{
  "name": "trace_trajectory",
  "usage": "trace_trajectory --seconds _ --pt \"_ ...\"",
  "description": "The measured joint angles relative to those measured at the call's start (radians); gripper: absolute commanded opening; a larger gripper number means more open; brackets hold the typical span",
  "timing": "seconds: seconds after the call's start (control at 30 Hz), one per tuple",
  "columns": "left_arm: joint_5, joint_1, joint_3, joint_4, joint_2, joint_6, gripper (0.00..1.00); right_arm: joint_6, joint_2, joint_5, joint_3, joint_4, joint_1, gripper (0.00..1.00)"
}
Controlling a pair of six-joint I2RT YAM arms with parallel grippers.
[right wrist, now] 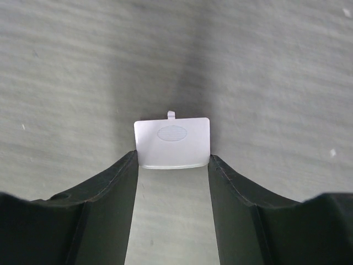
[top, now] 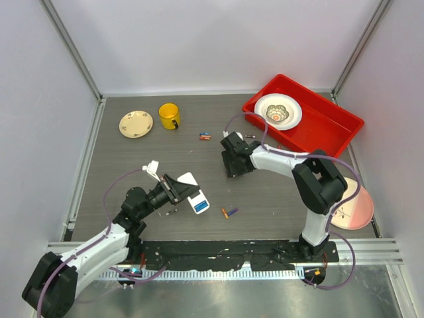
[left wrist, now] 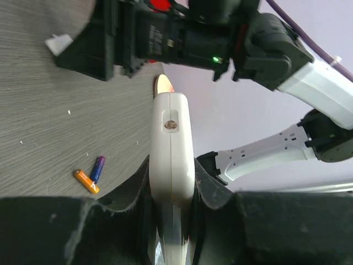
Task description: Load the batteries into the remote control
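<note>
On the grey wood-grain surface (top: 278,199), the left end effector (left wrist: 172,179) is clamping the remote control (left wrist: 172,138) broad side up, presumably to expose its bay, while the right end effector (right wrist: 172,165) is pinching the small white cover (right wrist: 172,138), leaving the batteries (top: 229,212) lying loose nearby.

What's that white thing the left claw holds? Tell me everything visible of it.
It is the remote control, a slim, flat white slab of smooth-looking plastic, with a blue patch at one end in the top view. The left gripper is shut on it, one finger on each broad face, so the wrist view shows its narrow edge, with a seam and a round hole. Whether it touches the table is unclear.
</note>
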State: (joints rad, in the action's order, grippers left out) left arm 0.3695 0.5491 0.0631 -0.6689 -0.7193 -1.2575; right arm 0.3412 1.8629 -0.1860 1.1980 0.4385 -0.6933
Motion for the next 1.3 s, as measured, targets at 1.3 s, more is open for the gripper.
trace_trajectory --seconds 1.3 --pt "-0.202 0.103 0.084 -0.578 -0.655 -0.14 0.0 -0.011 -0.258 0.182 0.352 0.729 -0.352 0.01"
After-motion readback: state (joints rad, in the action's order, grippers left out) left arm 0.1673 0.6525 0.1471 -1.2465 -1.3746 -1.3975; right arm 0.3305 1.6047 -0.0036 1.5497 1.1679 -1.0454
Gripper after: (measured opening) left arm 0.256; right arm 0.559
